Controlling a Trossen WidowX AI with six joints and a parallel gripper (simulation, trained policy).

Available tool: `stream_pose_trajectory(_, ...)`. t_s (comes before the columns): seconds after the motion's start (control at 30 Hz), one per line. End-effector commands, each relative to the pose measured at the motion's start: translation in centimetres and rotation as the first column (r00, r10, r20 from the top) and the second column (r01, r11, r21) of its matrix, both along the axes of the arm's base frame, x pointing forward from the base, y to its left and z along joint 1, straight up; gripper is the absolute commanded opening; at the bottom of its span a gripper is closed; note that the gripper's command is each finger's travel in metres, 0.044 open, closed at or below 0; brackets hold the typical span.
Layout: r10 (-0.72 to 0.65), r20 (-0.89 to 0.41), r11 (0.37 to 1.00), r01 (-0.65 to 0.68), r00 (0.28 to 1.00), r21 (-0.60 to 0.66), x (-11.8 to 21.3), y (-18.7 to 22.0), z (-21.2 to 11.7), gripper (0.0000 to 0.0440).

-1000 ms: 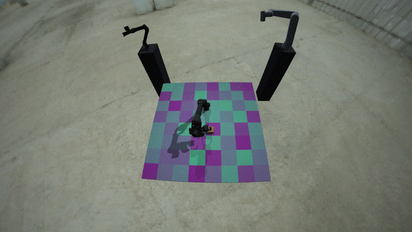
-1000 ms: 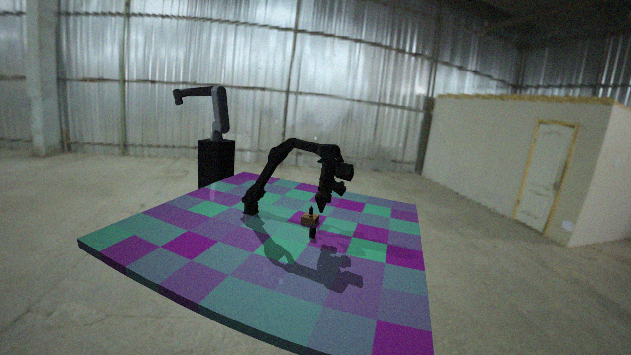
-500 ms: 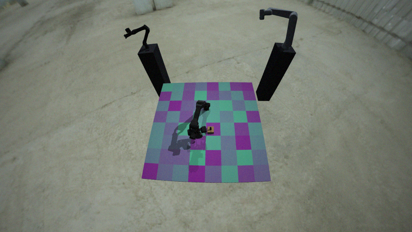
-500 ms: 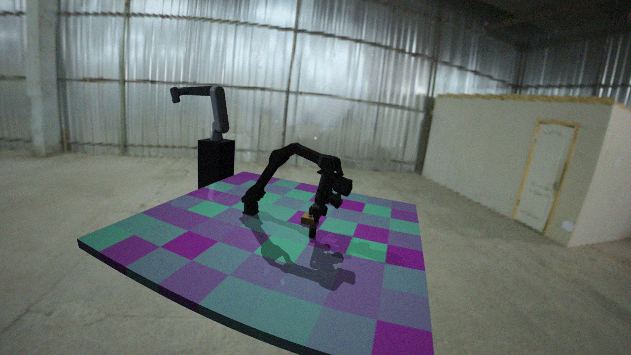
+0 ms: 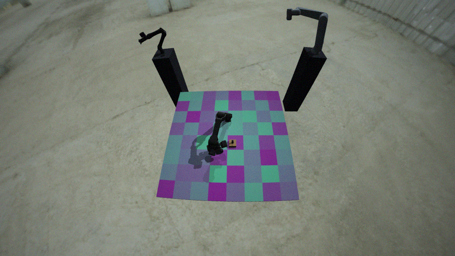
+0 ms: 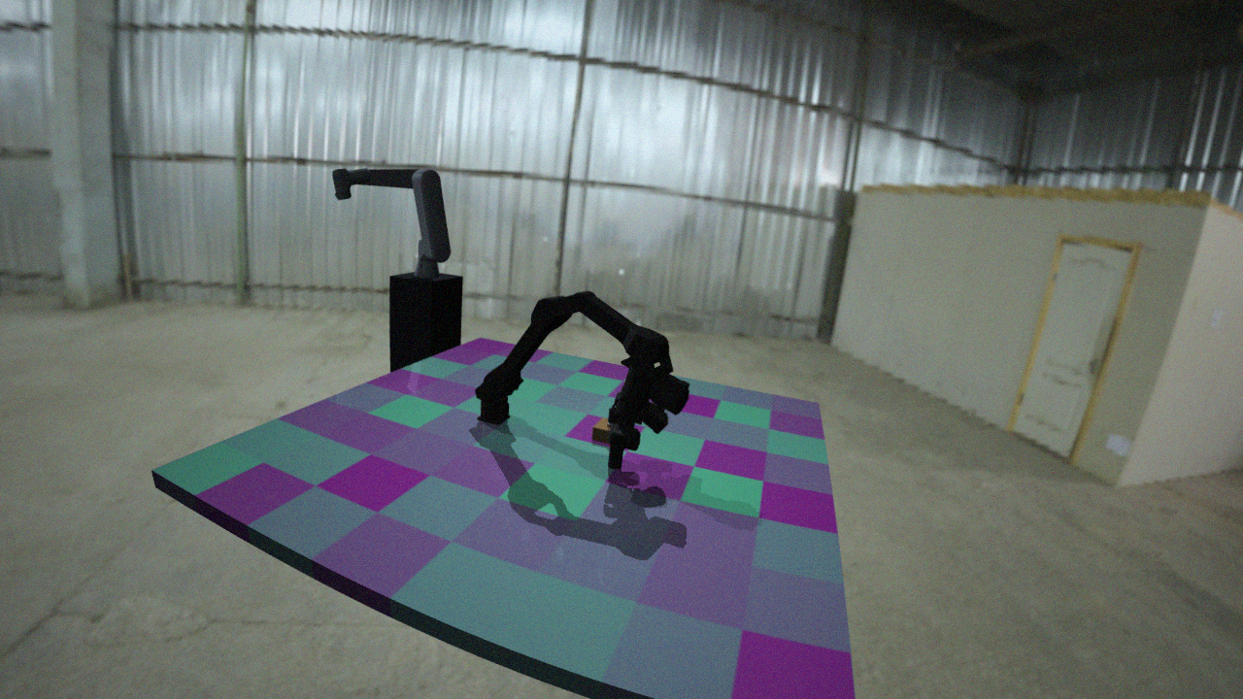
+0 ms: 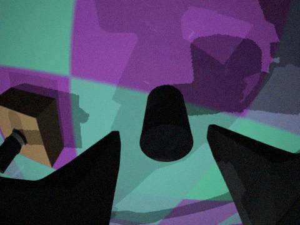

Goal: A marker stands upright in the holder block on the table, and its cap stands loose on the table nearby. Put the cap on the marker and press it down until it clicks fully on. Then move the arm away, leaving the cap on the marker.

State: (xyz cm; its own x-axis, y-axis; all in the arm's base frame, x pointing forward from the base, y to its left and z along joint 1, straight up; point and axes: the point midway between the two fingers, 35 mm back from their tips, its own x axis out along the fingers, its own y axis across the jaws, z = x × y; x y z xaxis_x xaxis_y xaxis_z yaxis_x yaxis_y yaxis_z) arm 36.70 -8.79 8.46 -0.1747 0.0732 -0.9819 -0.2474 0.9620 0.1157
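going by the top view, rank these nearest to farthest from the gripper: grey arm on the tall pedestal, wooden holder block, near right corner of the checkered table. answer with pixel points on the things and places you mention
1. Wooden holder block (image 5: 234,146) (image 6: 599,437) (image 7: 50,131): just right in the image.
2. Table corner (image 5: 296,197): lower right.
3. Grey arm (image 5: 321,30) (image 6: 430,213): upper right.

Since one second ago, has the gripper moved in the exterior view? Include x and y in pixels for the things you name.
Yes. The gripper (image 5: 217,152) (image 6: 616,439) (image 7: 165,134) has come down: its fingers were above the wooden holder block (image 5: 232,143) (image 6: 600,432) (image 7: 47,131); now they reach lower, around the cap (image 6: 615,460) (image 7: 166,125).
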Motion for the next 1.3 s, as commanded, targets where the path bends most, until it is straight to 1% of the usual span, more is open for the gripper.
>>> stream_pose_trajectory(0.0, 0.025, -0.012, 1.000, -0.025, 1.000, 0.010, -0.2, 0.0, -1.2, 0.0272)
stream_pose_trajectory(0.13, 0.053, -0.018, 0.999, -0.053, 0.998, 0.009, -0.4, 0.1, -2.1, 0.0262)
stream_pose_trajectory(0.23, 0.072, -0.019, 0.997, -0.072, 0.997, 0.005, -0.6, 0.2, -2.4, 0.0235)
stream_pose_trajectory(0.27, 0.078, -0.016, 0.997, -0.078, 0.997, 0.002, -0.6, 0.1, -2.4, 0.0216)
stream_pose_trajectory(0.43, 0.106, 0.006, 0.994, -0.105, 0.994, -0.015, -0.5, 0.2, -1.5, 0.0085)
stream_pose_trajectory(0.77, 0.183, 0.088, 0.982, -0.179, 0.979, -0.059, 0.3, 1.7, 2.6, 0.0090)
stream_pose_trajectory(0.93, 0.217, 0.107, 0.975, -0.211, 0.970, -0.061, 0.2, 3.6, 4.3, 0.0084)
stream_pose_trajectory(1.27, 0.271, 0.107, 0.963, -0.267, 0.957, -0.045, -1.0, 8.1, 6.4, 0.0067)
